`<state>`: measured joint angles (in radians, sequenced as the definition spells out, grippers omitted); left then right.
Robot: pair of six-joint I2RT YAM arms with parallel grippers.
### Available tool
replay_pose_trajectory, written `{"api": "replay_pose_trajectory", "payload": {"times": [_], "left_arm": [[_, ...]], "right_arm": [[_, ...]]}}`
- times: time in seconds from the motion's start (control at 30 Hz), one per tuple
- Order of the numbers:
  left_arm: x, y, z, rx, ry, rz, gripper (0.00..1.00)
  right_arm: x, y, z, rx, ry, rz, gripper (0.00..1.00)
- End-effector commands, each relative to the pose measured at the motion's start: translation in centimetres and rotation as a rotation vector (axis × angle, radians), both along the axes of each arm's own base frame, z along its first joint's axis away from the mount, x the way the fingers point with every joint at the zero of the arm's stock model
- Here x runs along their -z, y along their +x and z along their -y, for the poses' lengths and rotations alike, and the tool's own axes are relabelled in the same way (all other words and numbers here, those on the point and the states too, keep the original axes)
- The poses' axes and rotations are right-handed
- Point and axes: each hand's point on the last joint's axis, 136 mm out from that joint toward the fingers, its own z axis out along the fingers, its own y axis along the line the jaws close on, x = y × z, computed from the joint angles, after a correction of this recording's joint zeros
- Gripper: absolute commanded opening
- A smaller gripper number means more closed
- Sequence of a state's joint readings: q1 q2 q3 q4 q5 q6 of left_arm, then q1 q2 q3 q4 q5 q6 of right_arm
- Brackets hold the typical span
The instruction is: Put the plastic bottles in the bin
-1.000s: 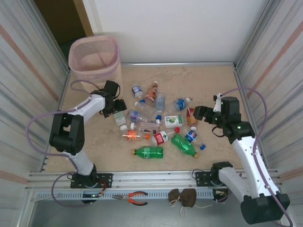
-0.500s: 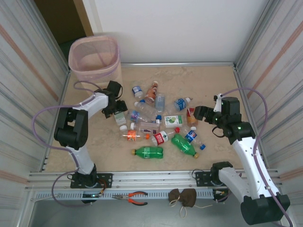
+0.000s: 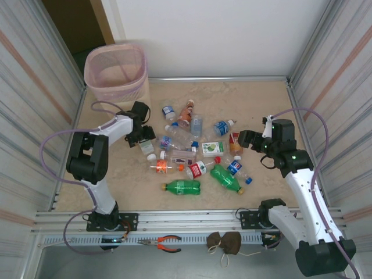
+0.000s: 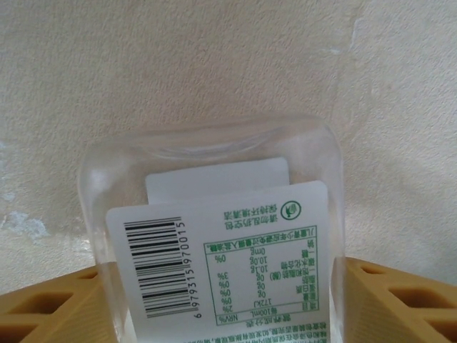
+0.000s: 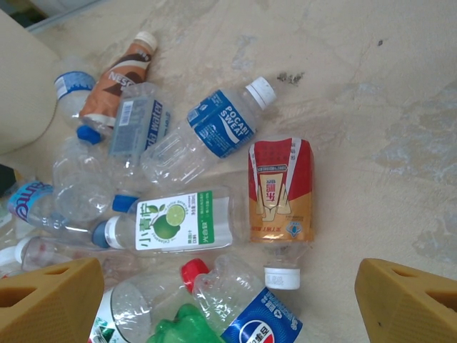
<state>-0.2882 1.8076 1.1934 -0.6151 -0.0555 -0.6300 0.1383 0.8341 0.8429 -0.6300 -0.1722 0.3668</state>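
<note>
Far left by the back wall, seeing the bin (image 3: pixel 114 87) standing upright, pink bag folding over its rim. Just in front of the bin and a little right, watching the left gripper (image 3: pixel 145 137) hanging low over the table (image 3: pixel 116 174), straddling a clear square bottle (image 4: pixel 214 236) lying flat with its white barcode label facing up. Seeing fingers (image 4: pixel 50 307) sitting at both sides of that bottle, but not managing to tell whether pinching it or merely framing it. Further right of the bin, finding the plastic bottles (image 3: pixel 186 148) lying scattered in a loose heap, two green bottles (image 3: pixel 181 186) resting on their sides at the edge of the heap farthest forward of the bin. Farthest right of the bin, noting the right gripper (image 3: pixel 244 139) hovering with jaws spread wide, gripping nothing, over a red-and-gold bottle (image 5: pixel 280 189), with a blue Pocari Sweat bottle (image 5: pixel 218 128) and a lime-labelled bottle (image 5: pixel 171 221) lying on the bin's side of it.
</note>
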Motion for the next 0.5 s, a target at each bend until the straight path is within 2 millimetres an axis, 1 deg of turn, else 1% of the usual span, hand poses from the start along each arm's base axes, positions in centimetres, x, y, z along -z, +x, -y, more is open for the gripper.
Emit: {"api": "replay_pose_trajectory", "payload": {"times": [0.0, 0.17, 0.37, 0.47], "left_arm": [[-0.6, -1.2, -0.9, 0.002, 0.045, -0.011, 0.71], [-2.4, -1.5, -1.4, 0.006, 0.06, 0.024, 0.7], [-5.4, -2.1, -2.2, 0.015, 0.08, 0.086, 0.69], [-7.3, -2.4, -2.5, 0.019, 0.082, 0.128, 0.69]], "right_arm": [[-0.1, -0.3, 0.1, 0.011, 0.004, 0.008, 0.9], [-0.2, -0.4, 0.1, 0.013, 0.005, 0.014, 0.9], [-0.4, -0.5, 0.1, 0.011, 0.007, 0.018, 0.9], [-0.4, -0.6, 0.1, 0.01, 0.009, 0.019, 0.9]]}}
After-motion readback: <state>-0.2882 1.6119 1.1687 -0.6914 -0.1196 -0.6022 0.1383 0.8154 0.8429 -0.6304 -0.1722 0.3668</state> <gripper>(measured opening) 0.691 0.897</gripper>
